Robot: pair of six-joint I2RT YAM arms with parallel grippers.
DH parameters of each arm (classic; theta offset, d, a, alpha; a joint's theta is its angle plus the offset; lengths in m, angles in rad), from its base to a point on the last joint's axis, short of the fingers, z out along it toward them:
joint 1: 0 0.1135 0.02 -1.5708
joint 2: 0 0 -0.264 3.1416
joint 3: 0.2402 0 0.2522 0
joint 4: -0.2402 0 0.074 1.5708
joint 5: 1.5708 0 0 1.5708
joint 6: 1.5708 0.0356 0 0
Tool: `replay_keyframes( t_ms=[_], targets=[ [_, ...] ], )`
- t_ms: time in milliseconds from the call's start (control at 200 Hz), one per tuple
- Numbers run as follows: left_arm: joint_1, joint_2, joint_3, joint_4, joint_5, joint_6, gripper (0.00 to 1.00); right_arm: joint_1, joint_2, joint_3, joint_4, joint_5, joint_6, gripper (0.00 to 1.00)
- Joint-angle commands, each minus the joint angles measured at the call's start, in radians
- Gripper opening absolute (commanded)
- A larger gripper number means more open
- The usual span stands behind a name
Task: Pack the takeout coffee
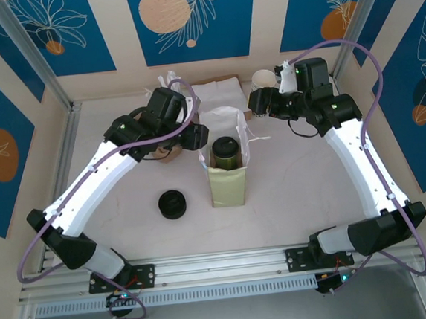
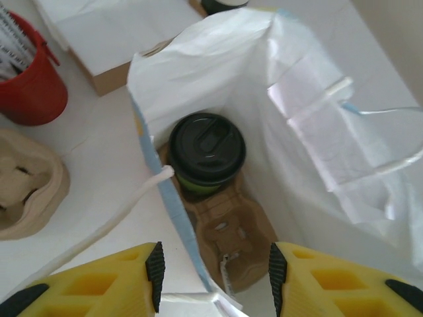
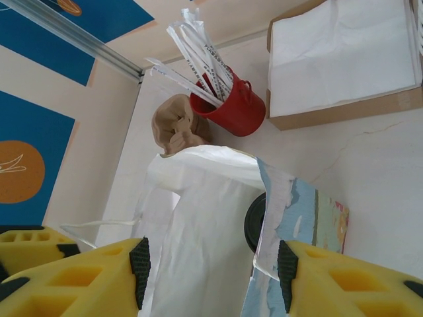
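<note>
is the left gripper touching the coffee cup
Apart. In the left wrist view the open left gripper sits over the bag, bare carrier tray between it and the lidded coffee cup.

Takeout coffee (image 2: 206,150): small cup, black lid on, olive-green band just showing below it, sitting upright in a cardboard carrier (image 2: 231,228) slot inside the open white bag (image 2: 310,86).

A white table (image 1: 298,197) is filling a small booth. Cream walls (image 1: 260,13) are rising behind and beside the table, carrying deep blue panels (image 1: 223,24) with orange discs and white leaf outlines. Aluminium posts (image 1: 32,56) are standing at the table's far corners. A metal rail (image 1: 222,267) is running along its near edge.
</note>
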Motion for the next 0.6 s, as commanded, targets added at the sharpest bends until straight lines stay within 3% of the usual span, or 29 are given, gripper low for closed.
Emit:
replay_keyframes(
  t_ms=[0,300,595],
  targets=[
    [-0.009,0.024,-0.008,-0.039,-0.076,-0.038,0.48,0.002,0.016,0.035,-0.011,0.002,-0.021,0.56],
    [-0.009,0.097,0.006,-0.05,-0.134,-0.083,0.46,0.002,0.026,0.033,-0.01,-0.003,-0.018,0.56],
    [-0.008,0.121,0.011,-0.038,-0.158,-0.118,0.27,0.003,0.034,0.027,-0.005,-0.005,-0.018,0.57]
  ],
)
